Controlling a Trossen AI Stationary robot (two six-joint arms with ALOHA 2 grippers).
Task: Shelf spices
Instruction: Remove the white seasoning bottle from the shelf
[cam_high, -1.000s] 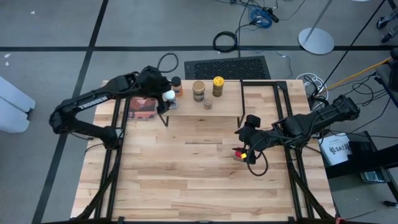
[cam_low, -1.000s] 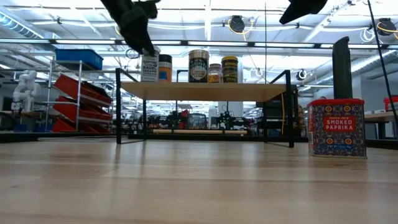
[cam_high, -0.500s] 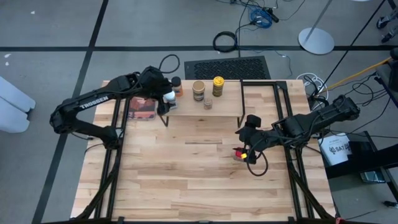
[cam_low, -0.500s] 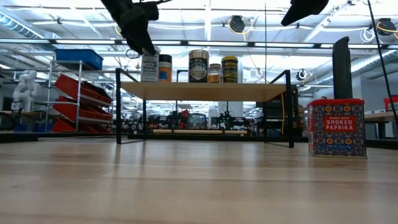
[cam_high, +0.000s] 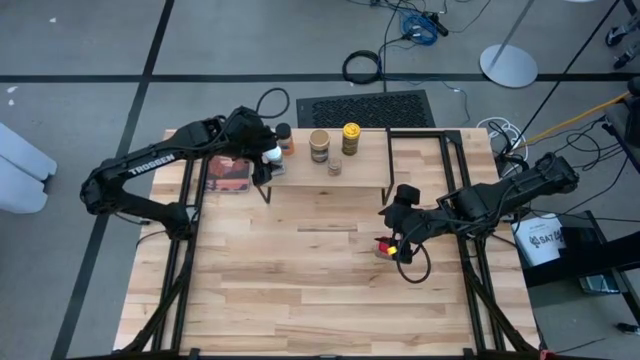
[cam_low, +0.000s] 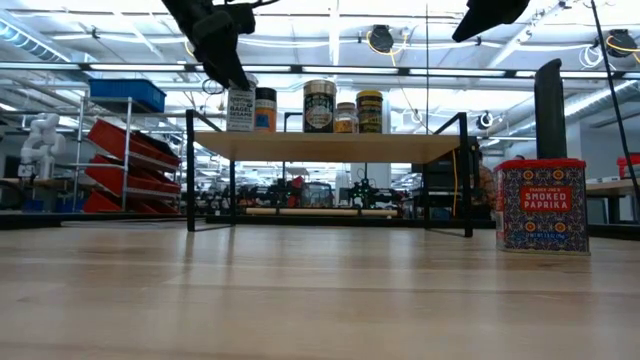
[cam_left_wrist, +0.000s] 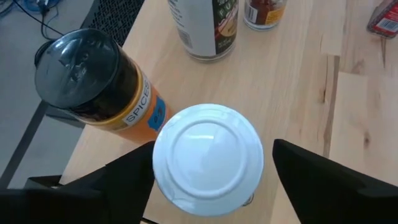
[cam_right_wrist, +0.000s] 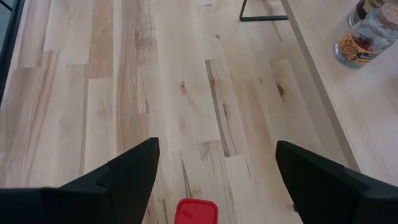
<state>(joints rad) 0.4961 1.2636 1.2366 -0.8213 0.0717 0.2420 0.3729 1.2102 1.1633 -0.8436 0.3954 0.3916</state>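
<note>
The white-lidded jar (cam_left_wrist: 208, 158) stands upright on the left end of the shelf (cam_high: 318, 172), next to the dark-lidded orange jar (cam_left_wrist: 93, 78). My left gripper (cam_left_wrist: 211, 168) hangs open over it, one finger on each side of the lid. The tan jar (cam_high: 319, 145), the yellow-lidded jar (cam_high: 351, 135) and the small grey-lidded jar (cam_high: 334, 165) also stand on the shelf. The red box (cam_low: 541, 205) stands on the table to the right of the shelf. My right gripper (cam_right_wrist: 216, 146) is open and high above the red lid (cam_right_wrist: 196, 211). My left gripper comes down from above at the white-lidded jar. One finger (cam_left_wrist: 134, 171) lies right beside the lid's rim (cam_left_wrist: 157, 168); I cannot tell whether it touches. The other finger (cam_left_wrist: 292, 165) stands a little clear of the rim.
A flat reddish picture in a black frame (cam_high: 230, 172) lies left of the shelf. A black metal frame (cam_high: 425, 150) stands at the table's far right. Bare wood (cam_high: 300, 280) fills the near half of the table.
</note>
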